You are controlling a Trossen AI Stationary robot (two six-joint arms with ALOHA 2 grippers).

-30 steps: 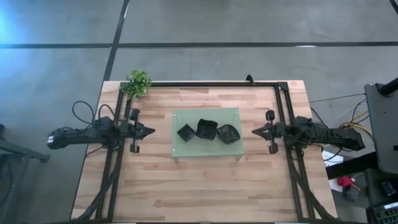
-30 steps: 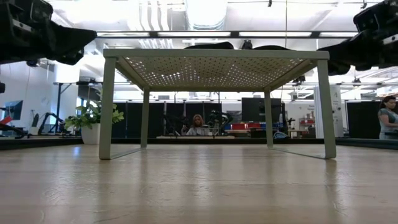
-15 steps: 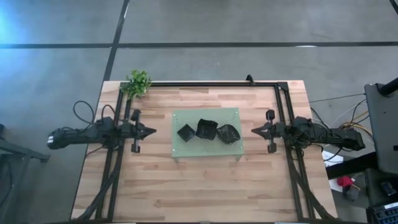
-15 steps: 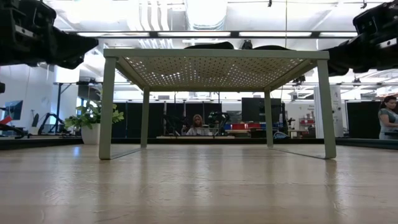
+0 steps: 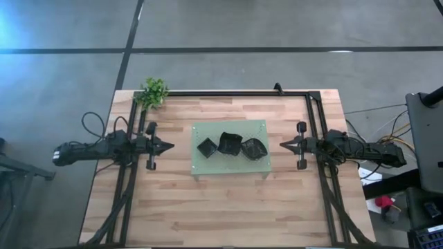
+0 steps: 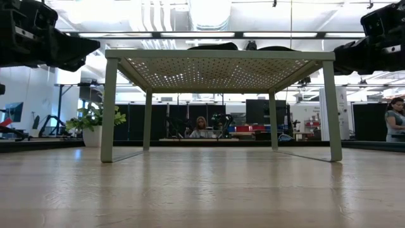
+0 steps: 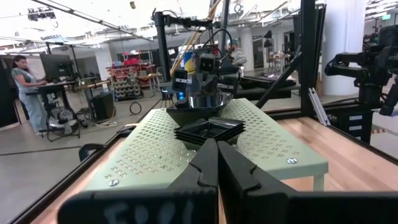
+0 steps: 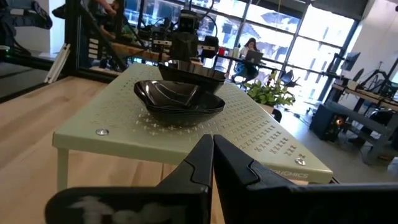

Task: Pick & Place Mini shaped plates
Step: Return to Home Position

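High view: three stacks of mini shaped plates (image 5: 230,144) are sitting in a row on top of the green shelf (image 5: 208,131), at its middle. The left gripper (image 5: 166,146) is hovering just off the shelf's left edge and the right gripper (image 5: 284,146) just off its right edge. Both are pointing inward and carrying nothing. A plant (image 5: 154,91) is standing beyond the shelf's far left corner. No plates are lying on the worktop (image 5: 228,207).

Low view: both arms are hanging at about shelf-top height, one at each side. Plate rims are just peeking above the shelf top.

Left wrist view: the fingers (image 7: 202,165) are pressing together, clenched on nothing. The square stack is sitting nearest on the shelf.

Right wrist view: the fingers (image 8: 196,162) are likewise clenched and empty. The leaf-shaped stack is nearest.

Risk, as I judge it: the grippers are sitting level with the shelf top, so any inward drift or dip while homing could be knocking the shelf's edge. A jolt might shift the loosely nested stacks or send one sliding off.
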